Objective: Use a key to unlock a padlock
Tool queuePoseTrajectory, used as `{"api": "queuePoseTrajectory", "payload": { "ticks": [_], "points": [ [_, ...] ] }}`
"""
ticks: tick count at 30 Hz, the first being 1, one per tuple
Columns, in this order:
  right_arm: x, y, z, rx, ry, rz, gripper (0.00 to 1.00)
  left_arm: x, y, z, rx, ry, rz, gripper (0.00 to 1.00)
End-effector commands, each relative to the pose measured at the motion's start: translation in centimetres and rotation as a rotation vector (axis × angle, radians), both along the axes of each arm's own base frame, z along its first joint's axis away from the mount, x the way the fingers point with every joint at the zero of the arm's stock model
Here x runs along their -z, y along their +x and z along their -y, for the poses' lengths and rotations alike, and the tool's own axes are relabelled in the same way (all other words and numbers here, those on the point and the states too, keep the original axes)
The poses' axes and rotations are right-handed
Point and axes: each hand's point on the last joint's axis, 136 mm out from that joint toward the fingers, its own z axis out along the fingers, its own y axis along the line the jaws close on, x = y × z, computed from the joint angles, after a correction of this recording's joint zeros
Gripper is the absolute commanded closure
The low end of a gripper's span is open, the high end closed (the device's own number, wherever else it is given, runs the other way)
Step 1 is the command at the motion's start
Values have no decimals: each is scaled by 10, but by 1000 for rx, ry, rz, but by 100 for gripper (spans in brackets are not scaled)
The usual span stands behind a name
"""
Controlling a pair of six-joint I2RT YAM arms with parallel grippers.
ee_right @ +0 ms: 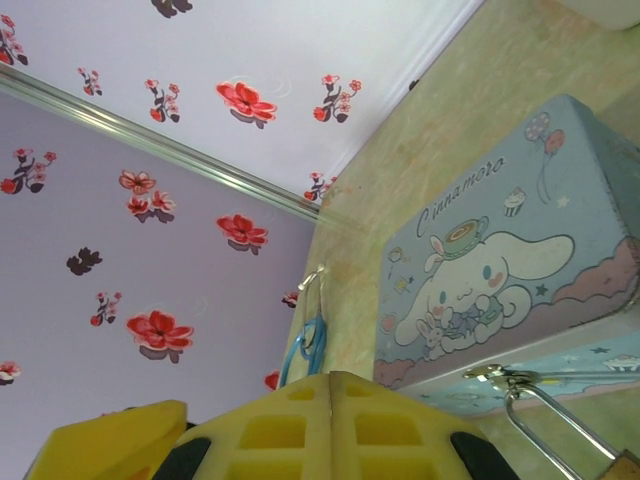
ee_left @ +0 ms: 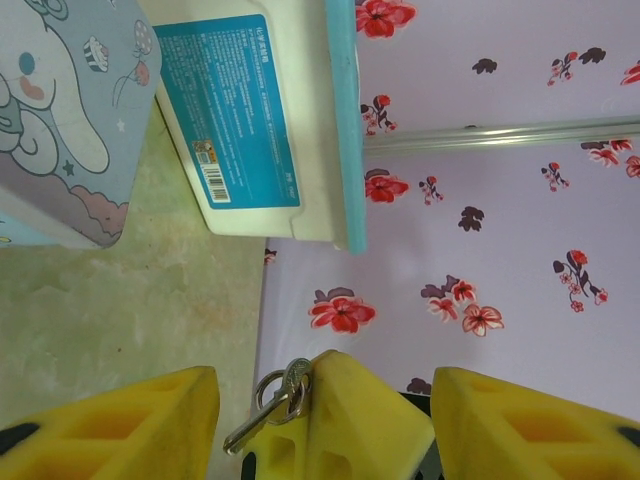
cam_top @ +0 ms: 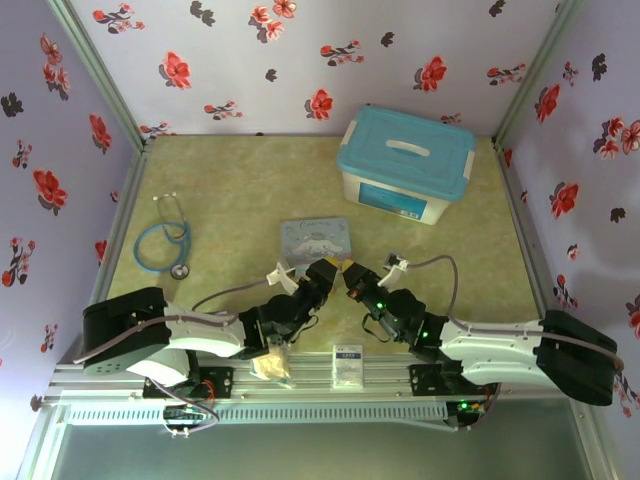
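You've got pale lilac walls (cam_top: 300,60) dotted with red and dark flowers on three sides, silvery posts (cam_top: 97,70) running down the corners. Your tabletop (cam_top: 230,180) is mottled yellow-green, evenly lit, with a metal rail (cam_top: 310,385) along the near edge.

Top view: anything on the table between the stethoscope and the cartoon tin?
Nothing. In the top view, the stretch of table between the stethoscope and the cartoon tin is bare.
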Motion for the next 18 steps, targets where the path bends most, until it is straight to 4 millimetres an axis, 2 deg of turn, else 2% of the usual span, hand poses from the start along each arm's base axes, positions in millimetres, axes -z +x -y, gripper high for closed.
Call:
{"api": "queuePoseTrajectory", "payload": {
  "ticks": [1,5,10,13,18],
  "points": [
    [-23,3,-2,24,49,48,100,-10,1,4,-13,-38,6,42],
    [-21,4,-2,29,44,43,100,-7,1,2,-17,-44,-5,42],
    [-19,3,-7,20,50,34,100,-10,1,3,-15,-53,7,63],
    [-18,2,-10,13,48,33,100,-8,1,1,-22,-50,4,65],
    [-17,0,-12,9,43,36,100,-8,1,-1,-27,-46,7,77]
  ]
}}
